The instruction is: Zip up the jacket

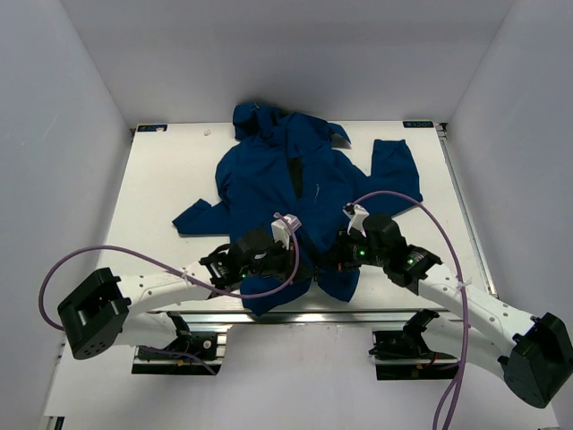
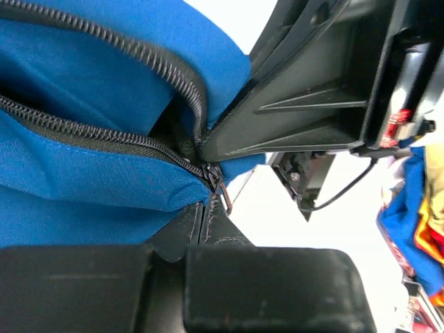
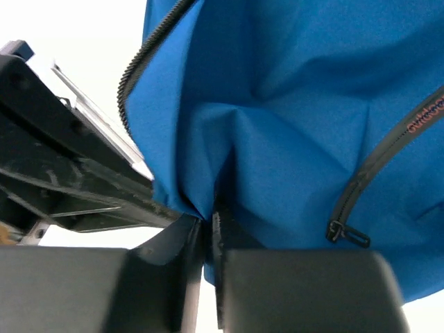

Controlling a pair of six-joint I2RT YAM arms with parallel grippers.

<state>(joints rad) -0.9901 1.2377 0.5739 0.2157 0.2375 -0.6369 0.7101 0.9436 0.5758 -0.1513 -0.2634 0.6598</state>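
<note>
closest in, the left gripper (image 2: 205,214) has its two black fingers pressed together on the bottom end of the jacket (image 2: 83,76), just under the front zipper's slider (image 2: 211,173), whose small metal pull (image 2: 224,198) hangs down. above the slider the two dark rows of teeth run apart, unjoined. the right gripper (image 3: 208,227) stands narrow, a thin slit between its fingers, with a fold of the blue hem caught at the tips. the fabric is bright blue, smooth and creased, with a dark pocket zip (image 3: 378,170) bearing tiny orange lettering, cut off and unreadable. from above, the jacket lies spread on the white table (image 1: 161,179), hood (image 1: 255,116) toward the far edge, sleeves out sideways, hem at the near edge.
</note>
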